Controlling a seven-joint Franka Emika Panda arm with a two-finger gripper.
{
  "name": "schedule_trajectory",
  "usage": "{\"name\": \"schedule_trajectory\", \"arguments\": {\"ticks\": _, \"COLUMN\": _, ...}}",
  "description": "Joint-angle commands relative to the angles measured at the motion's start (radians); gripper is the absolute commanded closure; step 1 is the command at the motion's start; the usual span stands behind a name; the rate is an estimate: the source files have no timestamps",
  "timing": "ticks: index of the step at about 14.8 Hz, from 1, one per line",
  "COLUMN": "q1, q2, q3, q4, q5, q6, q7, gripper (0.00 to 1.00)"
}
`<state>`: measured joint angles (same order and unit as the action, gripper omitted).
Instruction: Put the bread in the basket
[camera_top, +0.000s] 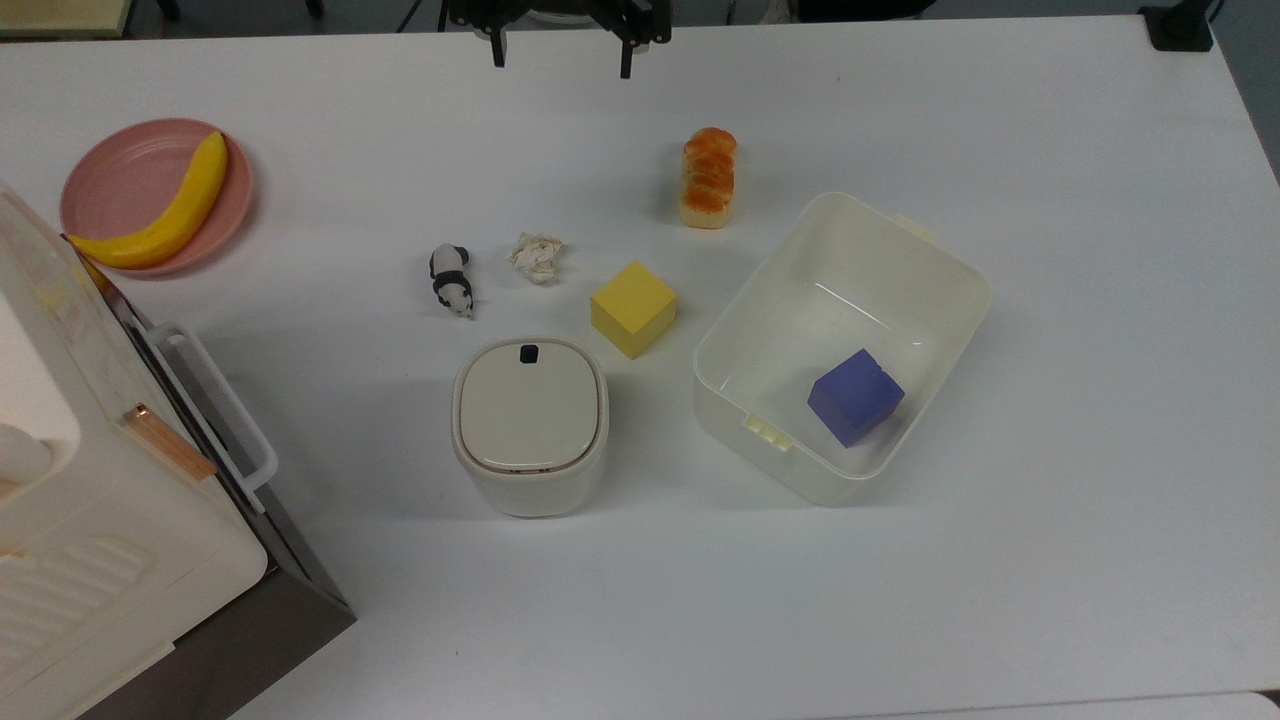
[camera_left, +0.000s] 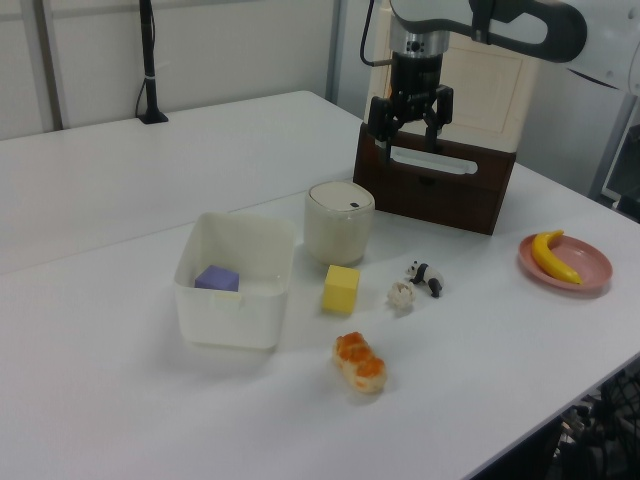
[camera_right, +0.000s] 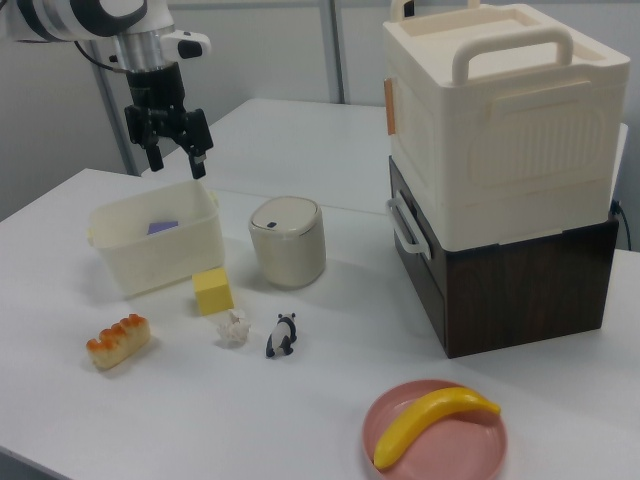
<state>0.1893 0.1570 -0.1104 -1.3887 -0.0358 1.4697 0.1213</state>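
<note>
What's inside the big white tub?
Inside the large cream-white plastic tub sits one purple cube, near a corner. The rest of its floor looks bare. The orange-topped toy bread lies outside on the table.

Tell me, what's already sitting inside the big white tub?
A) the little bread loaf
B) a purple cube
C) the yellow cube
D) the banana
B: a purple cube lies inside the basket, while the bread lies on the table outside it.

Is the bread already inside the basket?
No, the bread lies on the table outside the basket, which holds a purple cube.
</note>
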Motion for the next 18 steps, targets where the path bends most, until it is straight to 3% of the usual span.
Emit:
{"name": "schedule_trajectory", "arguments": {"ticks": 1, "q1": 0.013, "q2": -0.016, "q3": -0.005, "q4": -0.012, "q5": 0.009, "q6": -0.072, "q7": -0.035, "gripper": 0.00}}
{"name": "schedule_trajectory", "arguments": {"ticks": 18, "q1": 0.004, "q2": -0.007, "q3": -0.011, "q4": -0.012, "q5": 0.010, "q6": -0.039, "q7": -0.045, "gripper": 0.00}}
